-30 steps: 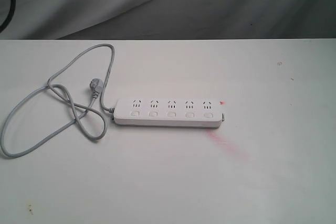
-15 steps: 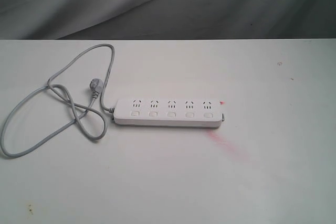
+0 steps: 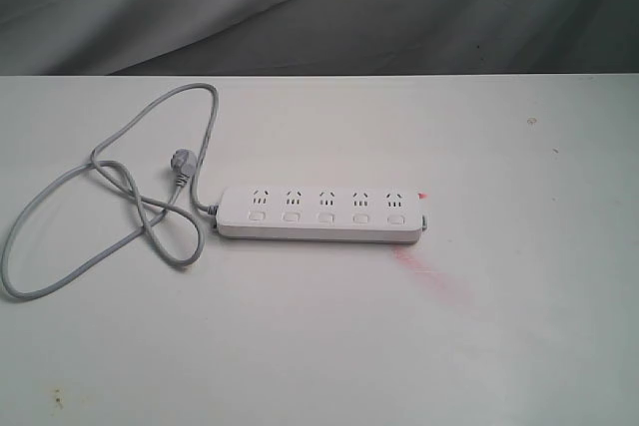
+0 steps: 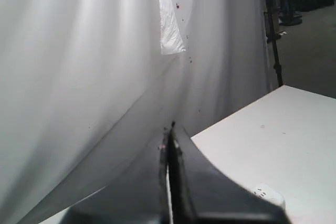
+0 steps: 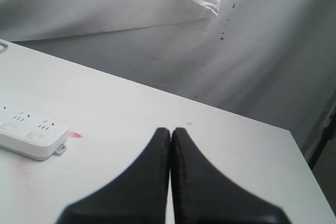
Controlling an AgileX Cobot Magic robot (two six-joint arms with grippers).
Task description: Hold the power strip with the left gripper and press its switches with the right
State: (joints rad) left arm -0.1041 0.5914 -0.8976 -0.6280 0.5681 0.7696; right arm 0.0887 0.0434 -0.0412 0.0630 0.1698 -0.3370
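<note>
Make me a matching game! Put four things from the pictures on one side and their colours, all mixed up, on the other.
Things:
1. power strip
2. plug
3. smear on the table by the strip's end
4. right claw

Colours:
A. black, and shut tight
B. pinkish red
C. white
D. grey

Pairs: 1-C, 2-D, 3-B, 4-A
</note>
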